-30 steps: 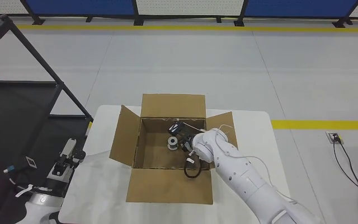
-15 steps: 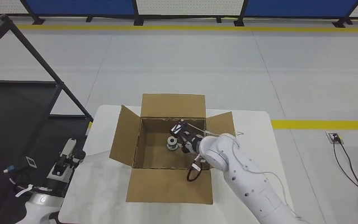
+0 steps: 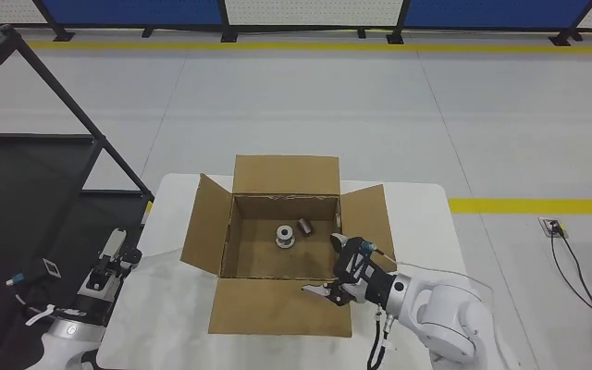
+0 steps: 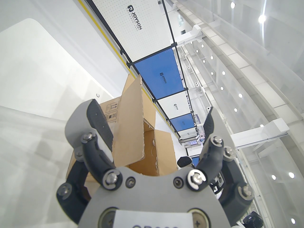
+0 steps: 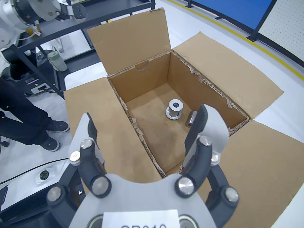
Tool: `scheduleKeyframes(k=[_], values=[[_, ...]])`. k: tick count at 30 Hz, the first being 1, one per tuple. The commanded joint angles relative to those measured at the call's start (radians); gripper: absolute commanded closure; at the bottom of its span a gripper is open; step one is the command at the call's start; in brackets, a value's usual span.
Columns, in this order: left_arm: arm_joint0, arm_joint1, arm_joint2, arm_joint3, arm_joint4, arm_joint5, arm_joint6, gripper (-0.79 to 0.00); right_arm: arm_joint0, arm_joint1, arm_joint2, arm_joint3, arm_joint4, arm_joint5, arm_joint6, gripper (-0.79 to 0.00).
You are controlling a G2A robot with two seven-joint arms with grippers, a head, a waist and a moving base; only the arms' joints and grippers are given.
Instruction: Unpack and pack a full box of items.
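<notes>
An open cardboard box [image 3: 244, 252] stands in the middle of the white table [image 3: 166, 305], all flaps folded out. On its floor lie a silver metal spool [image 3: 285, 237] [image 5: 175, 109] and, beside it, a small dark metal cylinder [image 3: 304, 227] [image 5: 190, 119]. My right gripper [image 3: 326, 266] [image 5: 147, 129] hangs open and empty above the box's near right corner, pointed down into it. At the table's left edge, well away from the box, my left gripper [image 3: 113, 250] [image 4: 153, 124] is open and empty, facing the box's outer wall [image 4: 142, 129].
A black metal rack [image 3: 55, 176] stands left of the table, holding a green bottle [image 5: 57, 60]. A person's dark-trousered legs [image 5: 19, 119] stand beside it. The box's near flap [image 3: 277, 305] sticks out above the table.
My right arm has pulled up out of the box and back toward the near right corner. The spool and the dark cylinder, partly covered before, now lie uncovered. The left arm has not moved.
</notes>
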Motion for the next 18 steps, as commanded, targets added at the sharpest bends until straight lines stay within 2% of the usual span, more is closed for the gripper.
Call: scheduleKeyframes(k=[1, 14, 18], values=[[0.000, 0.000, 0.000, 0.000, 0.000, 0.000, 0.000, -0.785, 0.006, 0.000, -0.002, 0.002, -0.002, 0.007, 0.005, -0.785], [0.000, 0.000, 0.000, 0.000, 0.000, 0.000, 0.000, -0.785, 0.000, 0.000, -0.002, 0.010, 0.011, 0.004, -0.011, -0.785], [-0.007, -0.001, 0.046, -0.007, 0.084, 0.012, 0.078, -0.785, -0.021, 0.008, 0.045, 0.027, 0.121, -0.027, -0.090, -0.785]])
